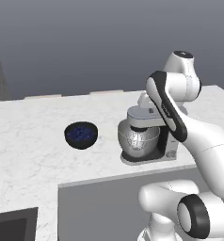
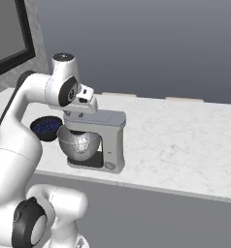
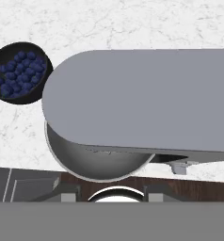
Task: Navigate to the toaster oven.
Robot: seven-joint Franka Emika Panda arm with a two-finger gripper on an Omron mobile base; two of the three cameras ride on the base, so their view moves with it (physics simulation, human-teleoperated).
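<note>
mixer [image 1: 144, 139] and bowl [image 1: 81, 135] sit near worktop's front edge; oven unseen, so handling unjudgeable; finger state: cannot tell.

We see flat, even rendered light, bright on the white marble table [image 1: 34, 141] and dim on the grey wall behind. No single lamp shows itself, though the light seems to fall from above. Shadows are soft and short: a faint one under the dark bowl [image 1: 81, 135] and a deeper one beneath the stand mixer [image 2: 95, 140]. Its steel bowl carries a speckled highlight, no hard glare. All three views are slightly soft and coarse, with mildly jagged outlines. We notice no bending at the edges.
</note>
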